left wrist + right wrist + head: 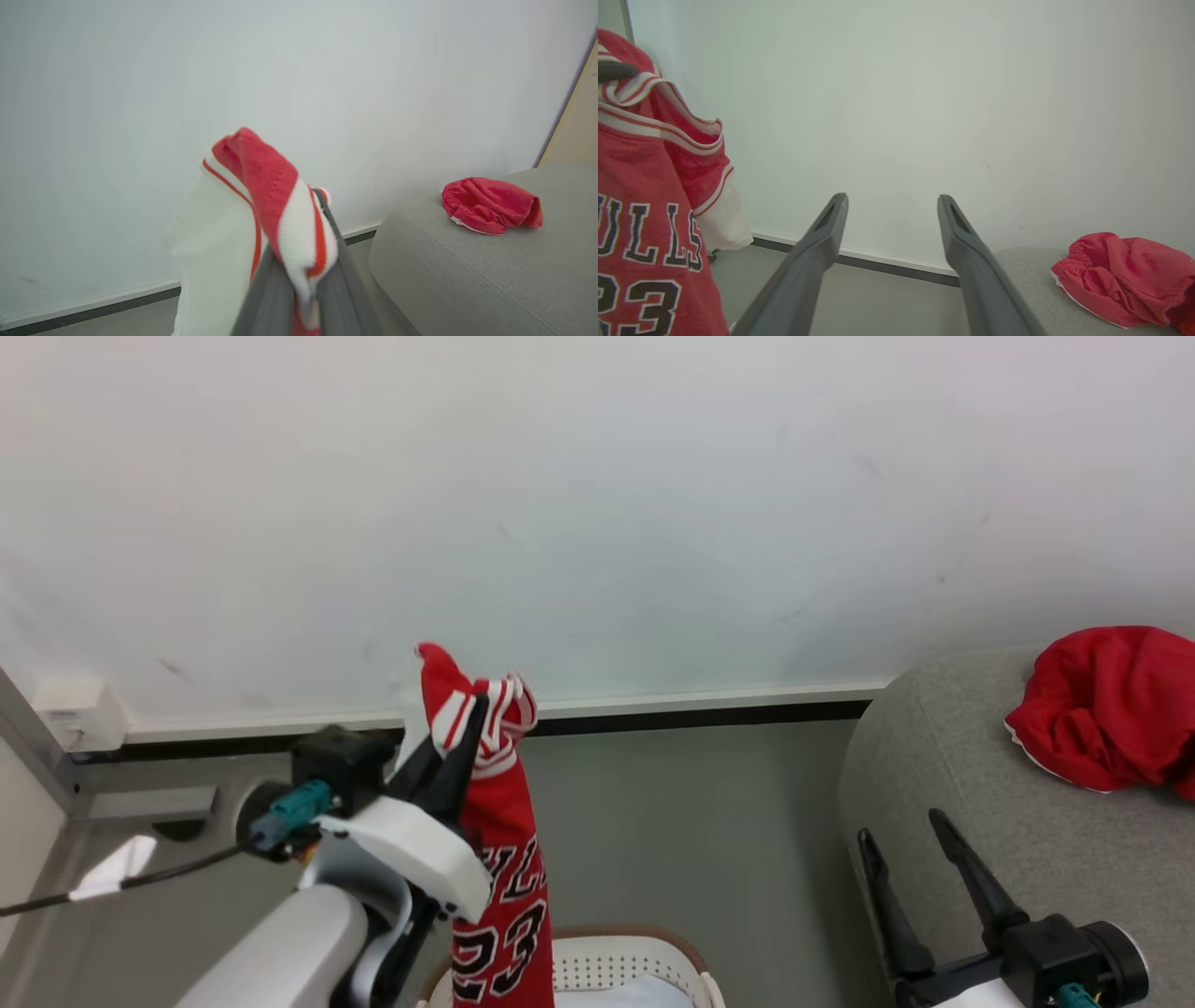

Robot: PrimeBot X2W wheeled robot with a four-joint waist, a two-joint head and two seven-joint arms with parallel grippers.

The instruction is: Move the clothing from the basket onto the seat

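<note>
Left end effector [467, 728] clamped on the striped trim of the "23" jersey [499, 896], which hangs long and limp by the basket [607, 966], its tail running off the bottom of the head view. Soft, light cloth, I'd say. It should swing and drape, so that bunched trim looks a fair hold, though it needs height to clear the rim. Right end effector [901, 828] spread wide, empty, beside the seat [934, 775] — where another red garment [1106, 705] lies crumpled.
</note>
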